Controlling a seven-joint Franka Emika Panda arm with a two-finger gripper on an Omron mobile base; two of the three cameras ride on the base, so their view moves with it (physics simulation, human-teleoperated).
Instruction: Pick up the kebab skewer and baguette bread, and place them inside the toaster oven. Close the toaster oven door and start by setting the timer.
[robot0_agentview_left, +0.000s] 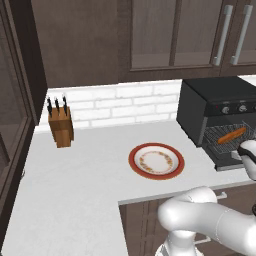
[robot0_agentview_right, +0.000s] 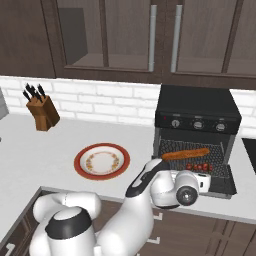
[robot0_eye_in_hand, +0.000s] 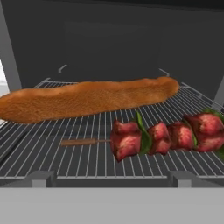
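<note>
Baguette bread (robot0_eye_in_hand: 87, 99) and kebab skewer (robot0_eye_in_hand: 166, 138) lie ahead of fingers.

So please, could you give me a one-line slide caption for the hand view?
Baguette bread and kebab skewer lie side by side on the wire rack inside the open toaster oven.

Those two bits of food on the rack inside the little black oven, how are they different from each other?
The baguette bread is one long, smooth, orange-brown loaf; the kebab skewer is a thin stick threaded with dark red chunks and green bits. The baguette bread is clearly longer than the kebab skewer. The baguette bread lies further back, the kebab skewer nearer the front edge. Both rest flat on the wire rack of the toaster oven, apart from each other.
</note>
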